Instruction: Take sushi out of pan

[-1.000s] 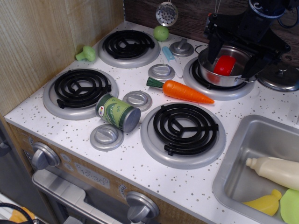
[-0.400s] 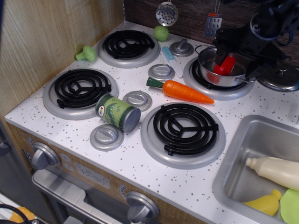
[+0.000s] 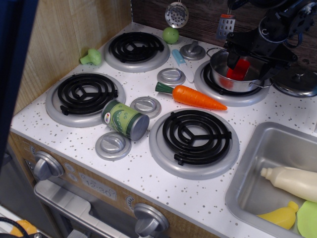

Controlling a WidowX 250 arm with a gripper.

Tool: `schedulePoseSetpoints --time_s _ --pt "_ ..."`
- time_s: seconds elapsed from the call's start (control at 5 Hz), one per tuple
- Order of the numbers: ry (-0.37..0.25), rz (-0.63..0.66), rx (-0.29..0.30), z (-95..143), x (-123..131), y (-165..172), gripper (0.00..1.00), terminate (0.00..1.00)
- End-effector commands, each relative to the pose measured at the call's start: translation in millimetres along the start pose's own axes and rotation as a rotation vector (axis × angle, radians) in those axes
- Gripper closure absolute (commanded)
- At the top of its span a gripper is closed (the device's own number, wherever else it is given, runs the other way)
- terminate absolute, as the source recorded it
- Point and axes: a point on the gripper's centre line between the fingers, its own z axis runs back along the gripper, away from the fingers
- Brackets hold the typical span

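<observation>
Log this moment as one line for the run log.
stage: lifting | gripper: shut on sushi | sushi: raised but within pan rim | pan: on back right burner | carrot: on counter before pan

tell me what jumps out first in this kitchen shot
The black claw at the back right, reaching into the steel pan on the rear burner with the red sushi between its fingers. Next, the bright orange carrot lying mid-counter beside that burner, and the green can tipped on its side between the front burners.
</observation>
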Motion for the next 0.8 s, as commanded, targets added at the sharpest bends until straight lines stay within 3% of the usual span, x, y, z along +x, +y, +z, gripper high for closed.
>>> schedulePoseSetpoints --time_s 0.0,0.6 --pt "-0.071 -0.014 -0.015 2.6 24.9 11.5 0.0 0.0" --pt "-0.07 -0.04 -0.064 -22.8 24.8 21.5 0.0 0.0"
